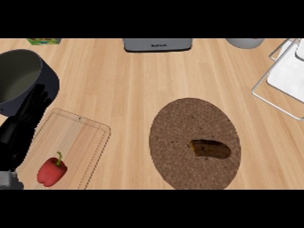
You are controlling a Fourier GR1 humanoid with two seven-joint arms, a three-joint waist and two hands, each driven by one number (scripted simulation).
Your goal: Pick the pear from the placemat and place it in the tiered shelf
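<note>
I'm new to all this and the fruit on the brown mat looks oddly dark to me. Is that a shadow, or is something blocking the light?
In the head view, nothing covers the pear; it simply shows dark brown, barely distinct from the placemat. The counter is evenly lit, without glare. The left hand shows black at the left edge.

This is a kitchen. A pale wooden table [128, 84] carries a big dark cooking pot [13, 78], a cutting board [82, 138] with a red pepper [51, 171] on it, a woven oval placemat [194, 120] and a wire shelf [289, 78] at the right edge.
</note>
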